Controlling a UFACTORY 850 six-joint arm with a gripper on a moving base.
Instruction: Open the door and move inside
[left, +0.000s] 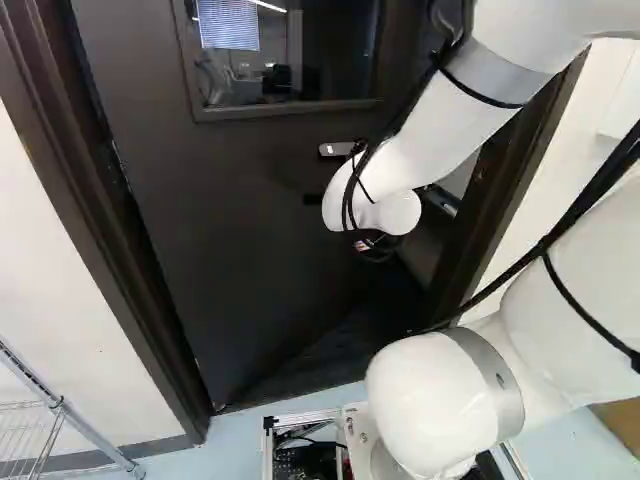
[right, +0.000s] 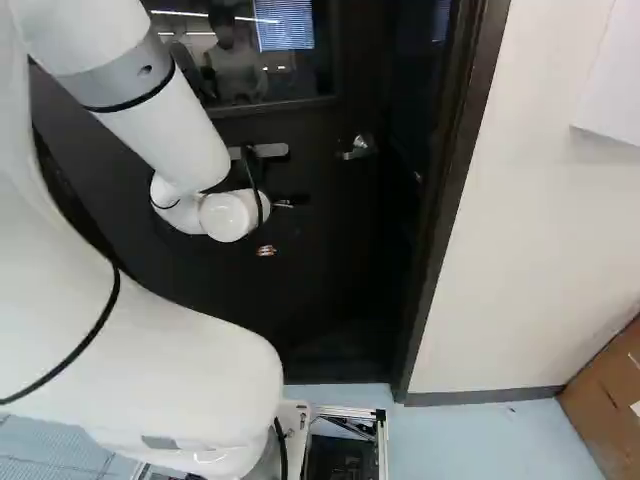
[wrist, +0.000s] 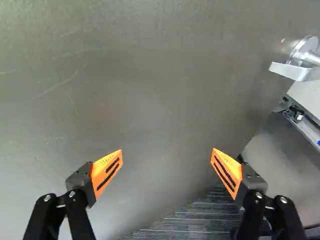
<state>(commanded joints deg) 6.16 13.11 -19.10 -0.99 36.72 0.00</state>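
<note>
A white wall (right: 540, 200) fills the right of the right base view, grey baseboard (right: 480, 397) along its foot; pale blue floor (right: 480, 435) lies below; a cardboard box (right: 608, 405) sits at lower right; a wire rack (left: 60, 408) stands at the left base view's lower left; blinds (left: 228, 25) and light strips (left: 268, 5) show in the window glass (left: 345, 60) above.

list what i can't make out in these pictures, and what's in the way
- Left base view: the lever handle, behind the arm.
- Both base views: the fingers of the hand, behind the arm.
- Wrist view: the rest of the lever handle, cut off by the edge.
- Right base view: what lies beyond the handle side of the door, lost in darkness; the rest of the brown box, cut off by the edge.
</note>
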